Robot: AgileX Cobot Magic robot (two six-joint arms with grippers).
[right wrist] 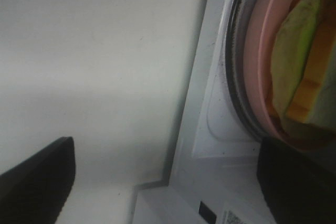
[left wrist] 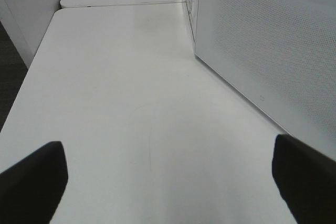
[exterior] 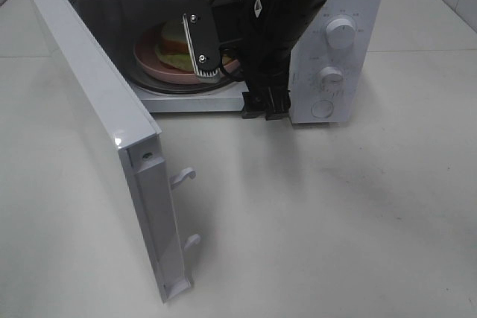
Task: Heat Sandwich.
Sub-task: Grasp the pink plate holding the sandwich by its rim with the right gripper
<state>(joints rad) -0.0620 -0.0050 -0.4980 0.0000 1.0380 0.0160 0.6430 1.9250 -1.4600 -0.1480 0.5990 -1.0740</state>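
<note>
Sandwich [exterior: 173, 44] sat on the pink plate [exterior: 149, 65] inside the microwave [exterior: 350, 72], door [exterior: 97, 132] wide open. We judged it soft & light, layers prone to slide; better handled via plate rim. Right gripper [right wrist: 168, 182] & left gripper [left wrist: 168, 182] both spread, empty. White table [exterior: 335, 221] had ample room.

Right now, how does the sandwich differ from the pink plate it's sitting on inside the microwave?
The sandwich is a layered stack of pale bread with green and orange filling; the pink plate is one plain color. The sandwich is smaller and stands taller, while the pink plate is wider, round and low. The sandwich lies on top; the pink plate bears it. Both are inside the open microwave.
</note>
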